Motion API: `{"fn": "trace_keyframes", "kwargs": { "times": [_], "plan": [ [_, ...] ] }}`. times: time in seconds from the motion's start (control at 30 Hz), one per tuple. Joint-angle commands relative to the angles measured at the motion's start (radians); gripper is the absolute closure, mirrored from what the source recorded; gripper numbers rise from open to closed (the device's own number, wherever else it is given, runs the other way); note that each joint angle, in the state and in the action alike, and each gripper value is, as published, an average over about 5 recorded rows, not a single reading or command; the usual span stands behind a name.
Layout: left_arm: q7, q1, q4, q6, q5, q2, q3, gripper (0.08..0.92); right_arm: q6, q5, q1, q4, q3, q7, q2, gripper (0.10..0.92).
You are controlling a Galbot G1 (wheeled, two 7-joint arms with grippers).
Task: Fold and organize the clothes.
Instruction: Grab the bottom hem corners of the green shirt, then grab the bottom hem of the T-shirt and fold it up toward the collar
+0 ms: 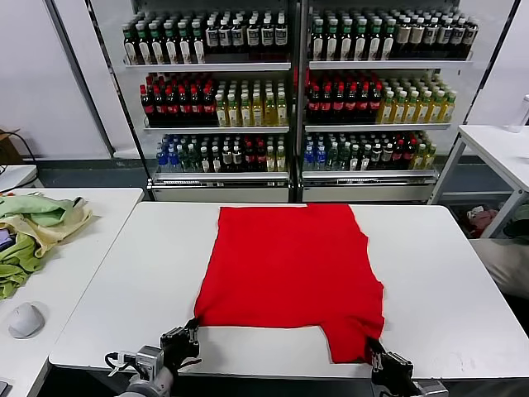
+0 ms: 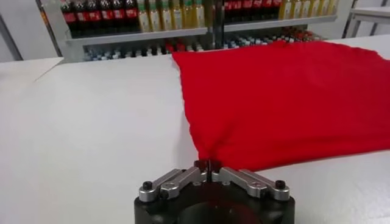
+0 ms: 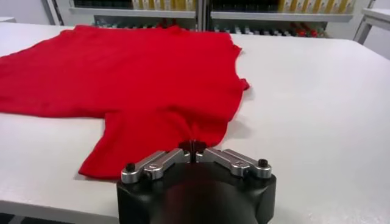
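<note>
The clothes, a bright red T-shirt (image 1: pixel 289 269), lie spread flat on the white table (image 1: pixel 124 281), one sleeve sticking out toward the near right edge. My left gripper (image 1: pixel 192 329) sits at the table's front edge, shut on the shirt's near left corner (image 2: pixel 210 152); in the left wrist view the left gripper (image 2: pixel 208 164) pinches a pucker of red fabric. My right gripper (image 1: pixel 374 351) is shut on the sleeve's near hem (image 3: pixel 195 131). The right wrist view shows the right gripper (image 3: pixel 194 147) with its fingers closed on red cloth.
A heap of pale green and yellow cloths (image 1: pixel 29 227) lies on a side table to the left, with a small white rounded object (image 1: pixel 26 319) nearer me. Shelves of bottles (image 1: pixel 293 91) stand behind the table. Another white table (image 1: pixel 500 149) stands at the right.
</note>
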Motion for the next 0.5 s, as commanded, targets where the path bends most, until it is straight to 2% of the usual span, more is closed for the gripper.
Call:
{"fn": "trace_keyframes", "kwargs": {
  "times": [0.03,0.17,0.37,0.5],
  "plan": [
    [-0.018,0.17,-0.142,-0.035,0.008,0.07,-0.054,0.914,0.001,0.044,-0.119,0.134,0.115,-0.03,-0.046,0.91],
    [-0.03,0.305,-0.206,-0.053,0.021,0.113,-0.116,0.914,0.008,0.007,-0.22,0.192,0.127,-0.045,-0.039,0.91],
    [-0.045,0.491,-0.264,-0.104,0.06,0.138,-0.211,0.914,0.016,-0.048,-0.303,0.274,0.12,-0.021,-0.018,0.91],
    [-0.05,0.511,-0.329,-0.103,0.052,0.134,-0.25,0.914,0.012,-0.04,-0.266,0.305,0.117,-0.004,-0.027,0.91]
  ]
}}
